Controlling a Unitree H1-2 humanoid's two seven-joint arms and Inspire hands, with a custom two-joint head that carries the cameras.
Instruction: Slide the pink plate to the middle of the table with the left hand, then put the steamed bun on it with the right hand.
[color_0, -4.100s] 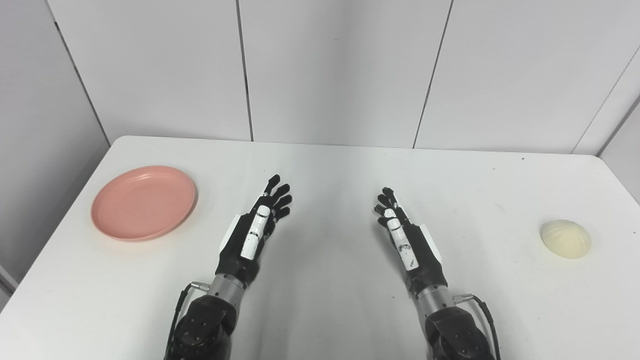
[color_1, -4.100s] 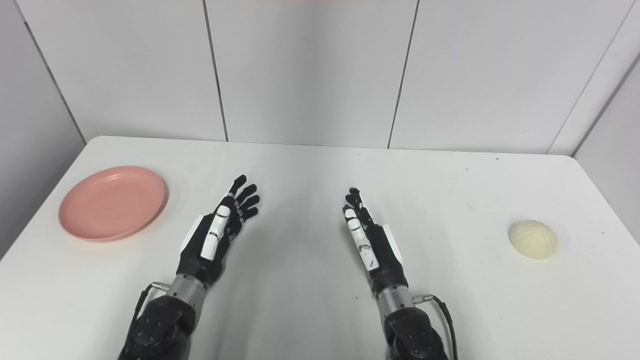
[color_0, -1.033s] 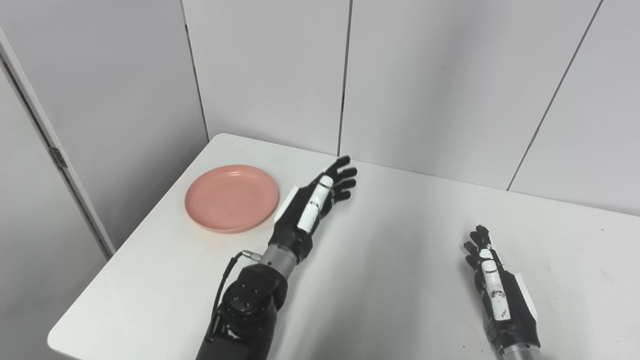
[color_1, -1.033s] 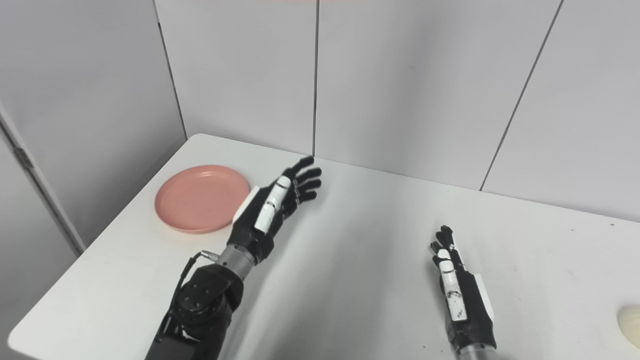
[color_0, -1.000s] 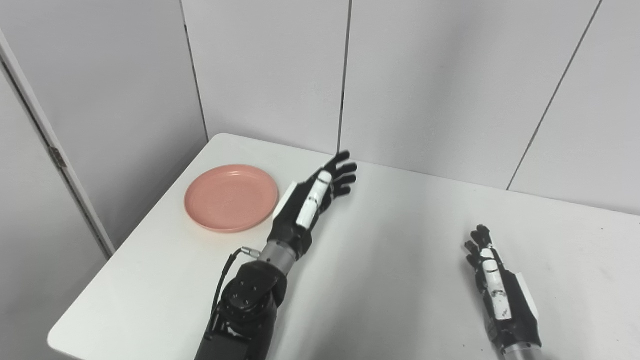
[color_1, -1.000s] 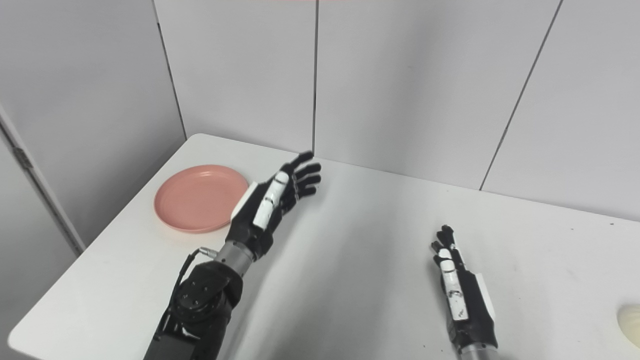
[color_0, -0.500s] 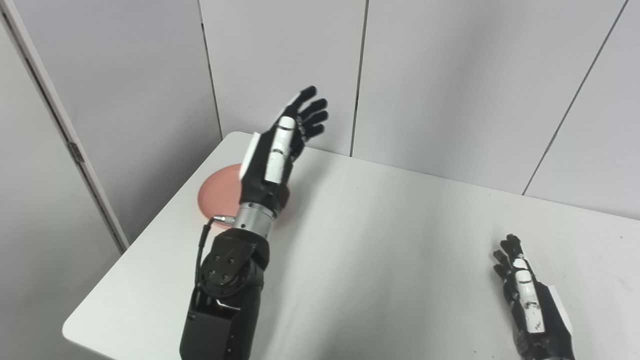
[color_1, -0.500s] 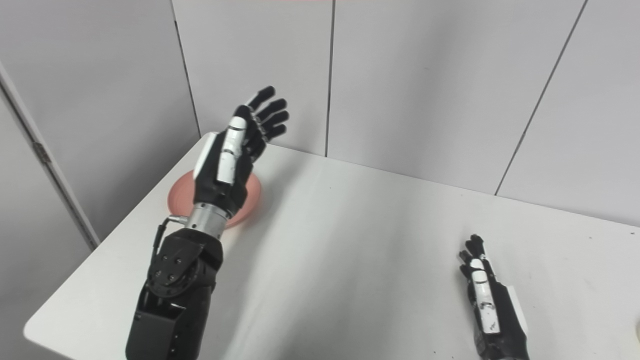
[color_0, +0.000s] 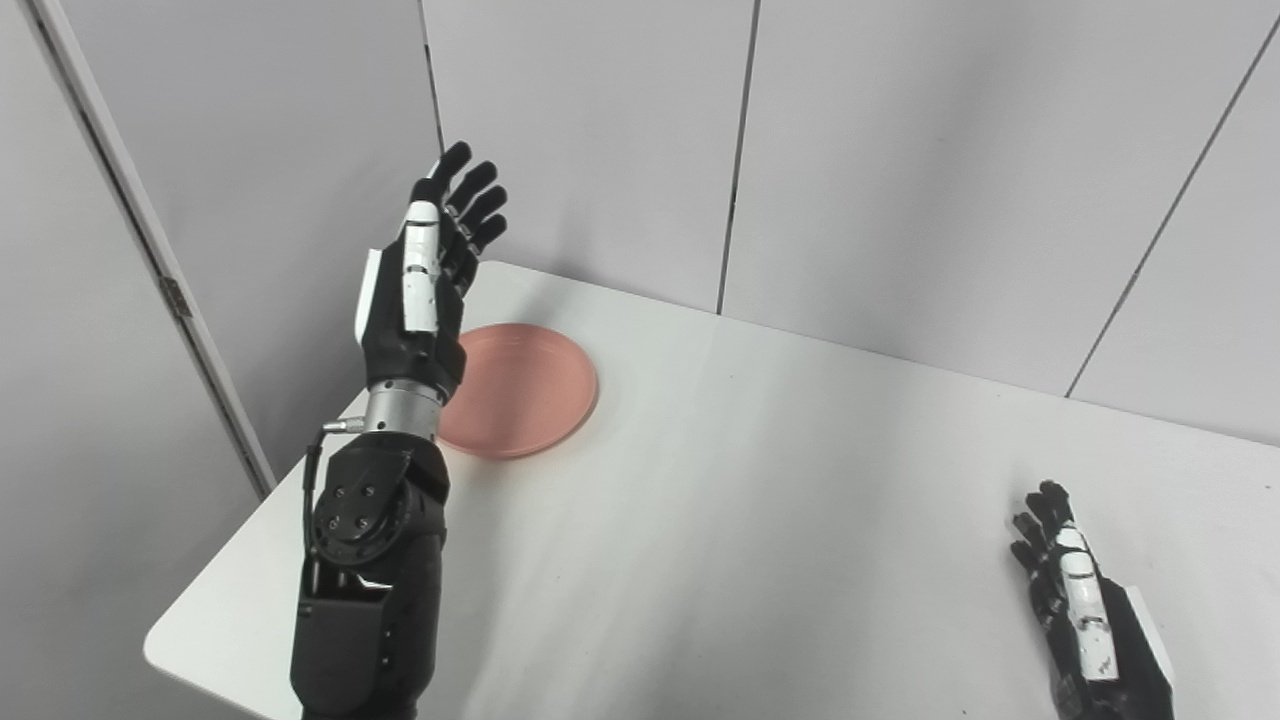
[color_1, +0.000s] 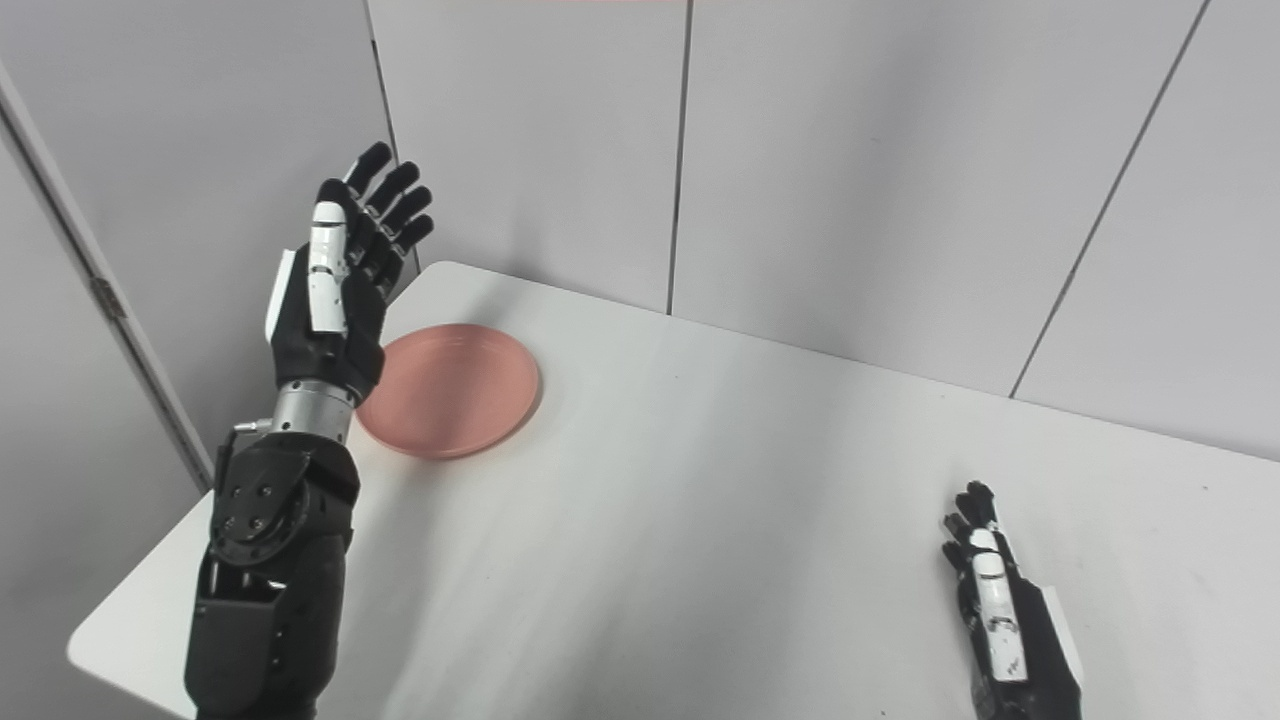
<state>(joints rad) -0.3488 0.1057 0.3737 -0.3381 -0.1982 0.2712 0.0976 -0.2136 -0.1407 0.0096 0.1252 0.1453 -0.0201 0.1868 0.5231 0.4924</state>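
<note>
In the left eye view the left hand is raised above the worktop with fingers spread and holding nothing, its wrist covering the near-left rim of the pink plate, which lies bare near the worktop's far-left corner. In the right eye view more of the plate's left rim shows beside the wrist, and the right hand rests low at the bottom right, fingers straight and apart, grasping nothing. The steamed bun appears in neither view.
</note>
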